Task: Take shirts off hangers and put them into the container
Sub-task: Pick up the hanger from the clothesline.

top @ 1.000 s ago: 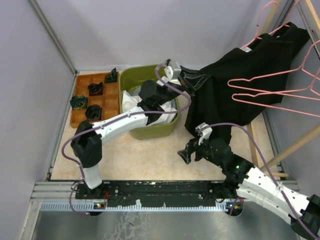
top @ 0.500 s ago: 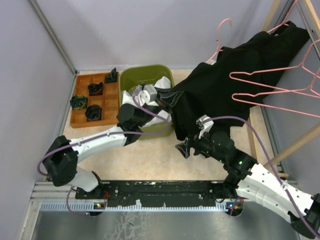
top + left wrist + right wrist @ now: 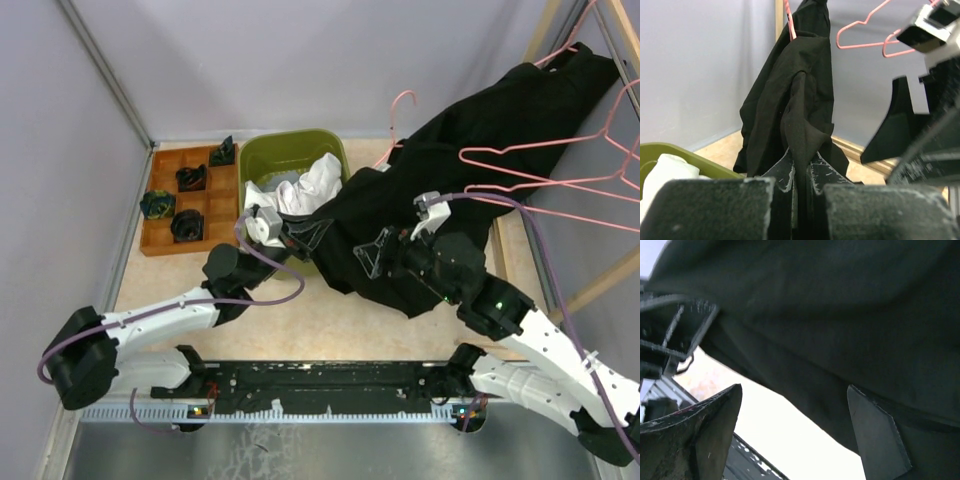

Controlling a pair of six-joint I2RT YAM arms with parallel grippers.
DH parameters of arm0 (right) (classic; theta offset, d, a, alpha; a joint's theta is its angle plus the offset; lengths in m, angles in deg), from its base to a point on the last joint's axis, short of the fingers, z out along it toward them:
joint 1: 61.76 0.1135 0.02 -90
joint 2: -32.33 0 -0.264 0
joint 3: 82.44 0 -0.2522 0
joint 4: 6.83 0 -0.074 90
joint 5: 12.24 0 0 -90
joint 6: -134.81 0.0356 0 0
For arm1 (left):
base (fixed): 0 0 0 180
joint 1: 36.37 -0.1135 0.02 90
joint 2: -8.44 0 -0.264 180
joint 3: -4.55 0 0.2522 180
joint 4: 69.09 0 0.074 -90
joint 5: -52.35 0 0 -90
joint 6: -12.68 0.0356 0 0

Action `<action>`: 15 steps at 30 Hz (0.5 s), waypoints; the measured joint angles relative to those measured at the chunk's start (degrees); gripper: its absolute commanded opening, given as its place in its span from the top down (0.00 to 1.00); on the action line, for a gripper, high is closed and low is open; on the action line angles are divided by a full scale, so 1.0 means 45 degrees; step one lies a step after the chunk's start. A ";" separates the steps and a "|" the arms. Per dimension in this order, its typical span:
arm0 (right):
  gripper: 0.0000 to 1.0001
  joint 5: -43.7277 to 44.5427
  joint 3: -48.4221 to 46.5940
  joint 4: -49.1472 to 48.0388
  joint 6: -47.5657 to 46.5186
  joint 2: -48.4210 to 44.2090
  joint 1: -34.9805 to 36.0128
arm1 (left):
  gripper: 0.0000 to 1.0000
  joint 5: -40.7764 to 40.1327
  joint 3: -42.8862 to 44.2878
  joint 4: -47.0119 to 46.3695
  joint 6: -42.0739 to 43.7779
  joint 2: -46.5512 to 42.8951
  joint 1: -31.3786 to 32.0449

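stretching out in a long slant, the black shirt now runs from the rack corner at the far right down to the near side of the green tub. a second ago it was already stretched from the rack toward the tub. its pink hanger has come along with it: the hook, which sat high by the pole, has slid well leftward and now stands free above the cloth, so the shirt looks to be dragging the hanger rather than slipping off it.

the left pincer is clamped shut on a fold of the hem, plain in its own wrist view, where the cloth rises out of the pinched tips. that arm has drawn back toward the near edge of the table, and that pull is what hauled the shirt taut.

the right pincer has moved up from the bare table to sit against the shirt's middle. its jaws are spread wide with cloth draped over the gap, gripping nothing.

a white shirt already lies in the tub. two bare hangers remain on the rack. my guess is the hanger has to be freed before this shirt can go in.
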 measured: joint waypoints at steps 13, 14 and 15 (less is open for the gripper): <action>0.06 0.2195 -0.1875 -0.0039 0.2254 0.2016 0.0000 | 1.00 0.1224 -0.1054 0.3143 0.0937 -0.1467 0.0296; 0.06 0.2331 -0.1841 -0.0214 0.2482 0.2064 0.0000 | 1.00 0.1219 -0.1054 0.3366 0.1146 -0.1467 0.0413; 0.05 0.2599 -0.1739 -0.0476 0.2793 0.2089 0.0000 | 1.00 0.1205 -0.1049 0.3531 0.1268 -0.1467 0.0520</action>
